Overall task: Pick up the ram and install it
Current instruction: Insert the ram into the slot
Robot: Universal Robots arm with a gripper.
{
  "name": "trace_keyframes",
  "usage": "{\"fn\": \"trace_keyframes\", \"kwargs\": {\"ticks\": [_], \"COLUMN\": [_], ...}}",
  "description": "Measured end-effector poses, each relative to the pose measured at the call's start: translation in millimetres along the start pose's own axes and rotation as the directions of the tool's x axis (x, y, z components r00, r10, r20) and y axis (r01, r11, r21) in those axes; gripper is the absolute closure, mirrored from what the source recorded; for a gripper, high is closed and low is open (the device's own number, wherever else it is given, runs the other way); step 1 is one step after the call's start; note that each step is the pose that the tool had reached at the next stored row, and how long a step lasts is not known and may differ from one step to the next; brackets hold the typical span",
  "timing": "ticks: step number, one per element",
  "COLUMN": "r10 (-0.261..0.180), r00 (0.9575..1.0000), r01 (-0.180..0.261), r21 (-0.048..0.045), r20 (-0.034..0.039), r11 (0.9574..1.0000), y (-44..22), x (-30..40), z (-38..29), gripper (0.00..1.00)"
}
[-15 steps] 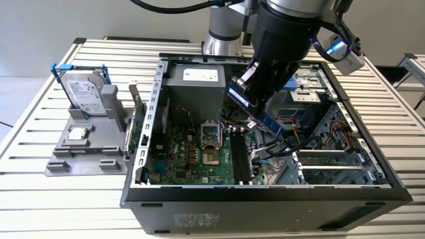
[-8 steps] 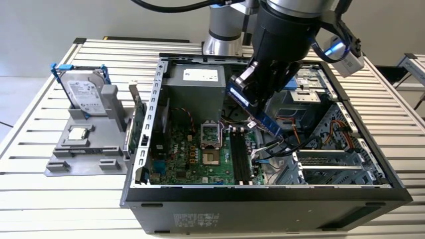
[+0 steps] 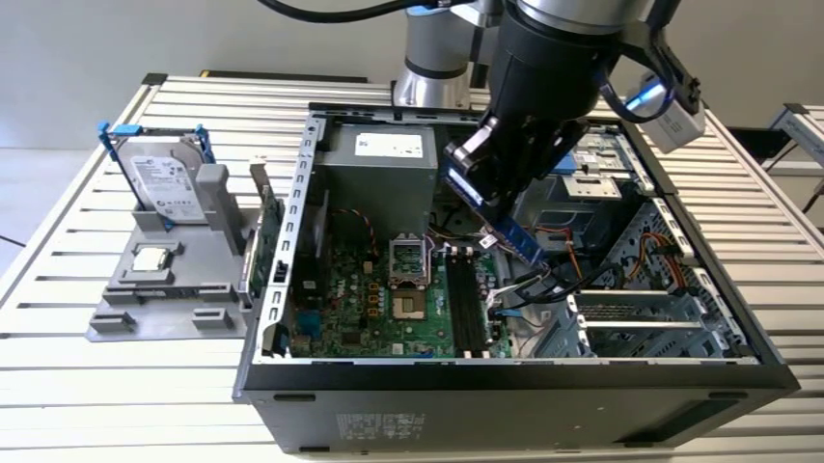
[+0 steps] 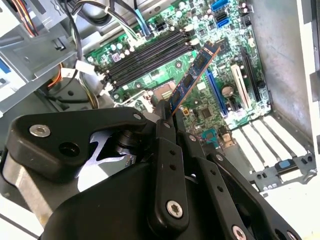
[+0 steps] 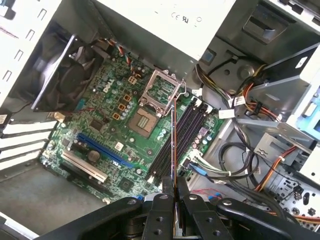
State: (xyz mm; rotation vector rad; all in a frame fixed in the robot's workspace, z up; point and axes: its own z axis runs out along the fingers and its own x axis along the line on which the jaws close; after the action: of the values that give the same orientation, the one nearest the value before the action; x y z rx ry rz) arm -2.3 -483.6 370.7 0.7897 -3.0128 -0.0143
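The black jaws are clamped on the slim dark blue-green ram stick (image 4: 192, 75), held tilted above the green motherboard's (image 3: 373, 309) long black slots (image 4: 145, 57); installation appears in hand, calling for edge-to-slot alignment.

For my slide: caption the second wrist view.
Gripper holds the ram over the motherboard's black slots, not yet seated.

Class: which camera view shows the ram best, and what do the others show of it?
The second wrist view: the ram, clamped in the gripper, shows its flat face with chips. The first wrist view shows it edge-on; the exterior view, a tilted blue strip below the arm.
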Motion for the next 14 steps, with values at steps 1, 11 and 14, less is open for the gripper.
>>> {"fn": "trace_keyframes", "kwargs": {"ticks": [1, 11, 14], "r10": [0.006, 0.078, 0.104], "r00": [1.0, 0.997, 0.9946], "r01": [-0.006, -0.078, -0.104], "r21": [-0.0002, -0.0019, -0.0026], "r20": [0.0001, 0.0011, 0.0015], "r11": [1.0, 0.997, 0.9946], "y": [0.0, 0.0, 0.0], "x": [0.0, 0.0, 0.0], "z": [0.0, 0.0, 0.0], "gripper": [1.0, 1.0, 1.0]}}
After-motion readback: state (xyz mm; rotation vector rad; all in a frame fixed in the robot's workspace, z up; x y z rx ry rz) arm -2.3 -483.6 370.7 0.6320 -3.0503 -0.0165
